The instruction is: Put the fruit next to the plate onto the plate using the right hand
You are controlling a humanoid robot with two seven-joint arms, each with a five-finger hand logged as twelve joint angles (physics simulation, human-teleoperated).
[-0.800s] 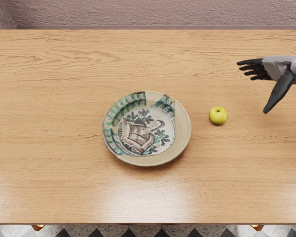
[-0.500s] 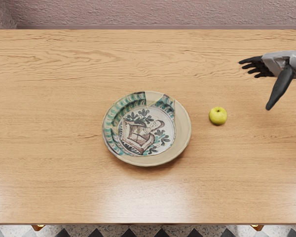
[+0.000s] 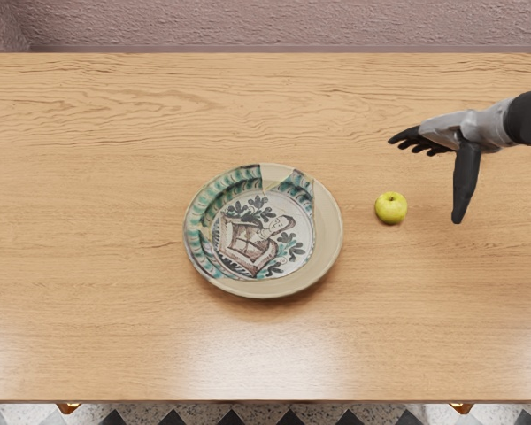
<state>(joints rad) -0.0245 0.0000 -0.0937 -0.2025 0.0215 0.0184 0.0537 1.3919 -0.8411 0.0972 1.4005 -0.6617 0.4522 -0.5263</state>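
Small, round, yellow-green apple (image 3: 390, 207), stem dimple up, lying on the bench (image 3: 115, 133) just right of the plate (image 3: 333, 232), not touching it. My right hand (image 3: 447, 137), fingers spread and empty, has moved closer to the plate than before.

The right hand (image 3: 451, 133) is being held out from the picture's right edge, with the forearm partly cropped. The fingers (image 3: 409, 140) are being held spread, pointing left, with the thumb hanging straight down. Nothing is being grasped.
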